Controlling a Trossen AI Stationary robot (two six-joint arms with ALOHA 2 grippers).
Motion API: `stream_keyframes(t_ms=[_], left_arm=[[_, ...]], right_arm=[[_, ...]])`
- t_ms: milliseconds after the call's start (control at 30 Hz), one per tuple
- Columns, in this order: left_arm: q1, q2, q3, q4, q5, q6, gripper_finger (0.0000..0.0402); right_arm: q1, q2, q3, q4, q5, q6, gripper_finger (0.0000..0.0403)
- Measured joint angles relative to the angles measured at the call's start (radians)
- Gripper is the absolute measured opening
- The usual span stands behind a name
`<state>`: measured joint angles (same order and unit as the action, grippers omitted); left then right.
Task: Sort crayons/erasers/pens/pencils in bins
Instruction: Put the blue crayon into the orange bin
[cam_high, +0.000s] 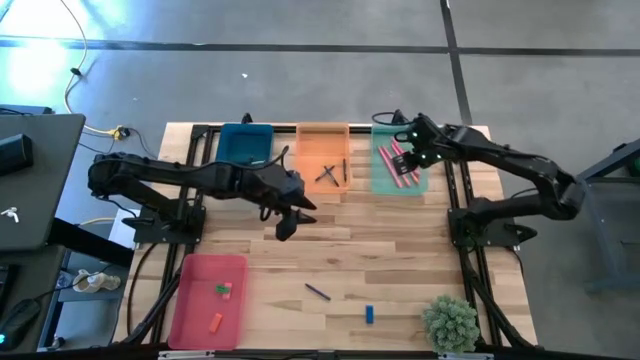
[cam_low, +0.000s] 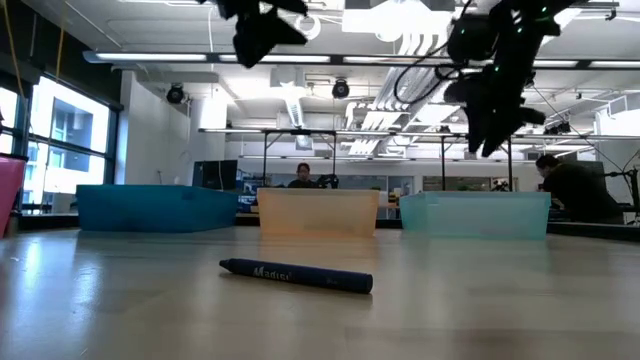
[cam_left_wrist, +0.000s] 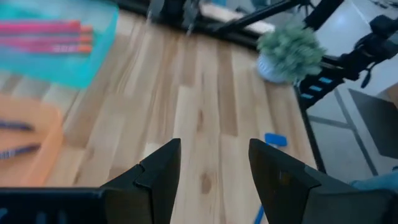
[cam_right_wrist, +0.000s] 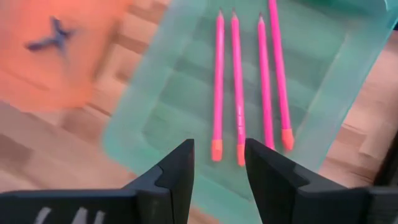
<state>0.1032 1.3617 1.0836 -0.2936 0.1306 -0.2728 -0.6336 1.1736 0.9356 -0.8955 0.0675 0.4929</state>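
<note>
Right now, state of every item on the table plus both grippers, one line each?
left gripper: open, empty, above bare table centre
right gripper: open, empty, over mint green bin
mint green bin: four pink pencils lying inside
orange bin: dark crayons inside
teal bin: contents unclear
pink-red bin: green and orange erasers inside
blue crayon: loose on table
blue eraser: loose on table

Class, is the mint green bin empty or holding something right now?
Holding something: four pink pencils lie side by side in the mint green bin, below the right gripper.
</note>
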Motion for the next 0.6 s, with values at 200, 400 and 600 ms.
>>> stream_keyframes(t_ms=[200, 400, 600], left_arm=[[-0.019, 0.000, 0.077, -0.032, -0.001, 0.055, 0.0179], [-0.070, 0.000, 0.140, -0.055, -0.004, 0.169, 0.0196], [-0.130, 0.000, 0.199, -0.073, -0.054, 0.260, 0.0196]], right_arm=[[0.083, -0.104, 0.000, -0.001, -0.019, 0.103, 0.0134], [0.211, -0.156, 0.000, -0.002, -0.018, 0.241, 0.0134], [0.342, -0.161, -0.001, -0.004, 0.015, 0.387, 0.0134]])
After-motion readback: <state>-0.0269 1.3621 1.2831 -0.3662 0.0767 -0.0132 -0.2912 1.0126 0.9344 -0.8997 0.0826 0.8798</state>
